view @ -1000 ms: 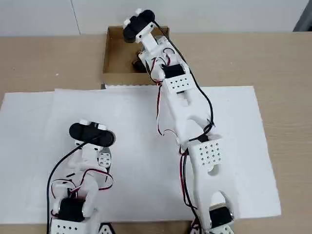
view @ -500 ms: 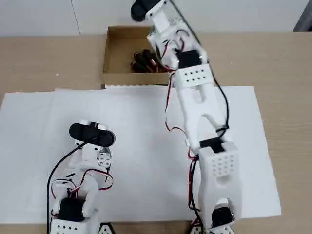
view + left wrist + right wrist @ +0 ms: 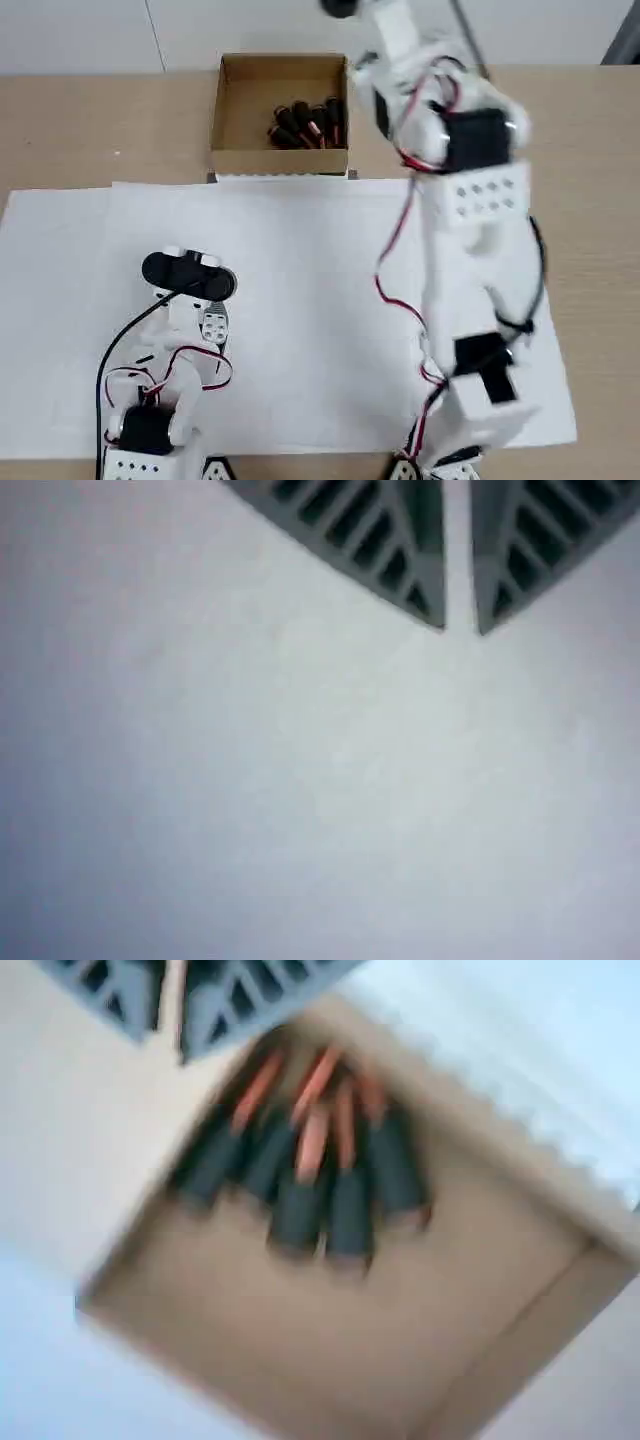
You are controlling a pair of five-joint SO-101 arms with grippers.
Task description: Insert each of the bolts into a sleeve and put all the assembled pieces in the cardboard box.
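Observation:
The cardboard box (image 3: 228, 110) stands at the back of the table, just beyond the white paper. Several assembled pieces (image 3: 305, 124), dark sleeves with orange bolts in them, lie side by side in its right half. In the right wrist view the same pieces (image 3: 310, 1175) lie inside the box (image 3: 480, 1290). My right gripper (image 3: 170, 1045) hangs above the box's edge, shut and holding nothing. My right arm (image 3: 470, 190) stands tall at the right. My left arm (image 3: 185, 275) sits folded at the front left. My left gripper (image 3: 461, 628) hovers close over bare paper, shut and empty.
A large white paper sheet (image 3: 300, 280) covers the middle of the wooden table (image 3: 80, 120). Red and black cables hang along both arms. The right arm's upper links lean over the table's back right, beside the box.
My right arm has risen and swung rightward away from the box, uncovering the pieces inside. The left arm has not moved.

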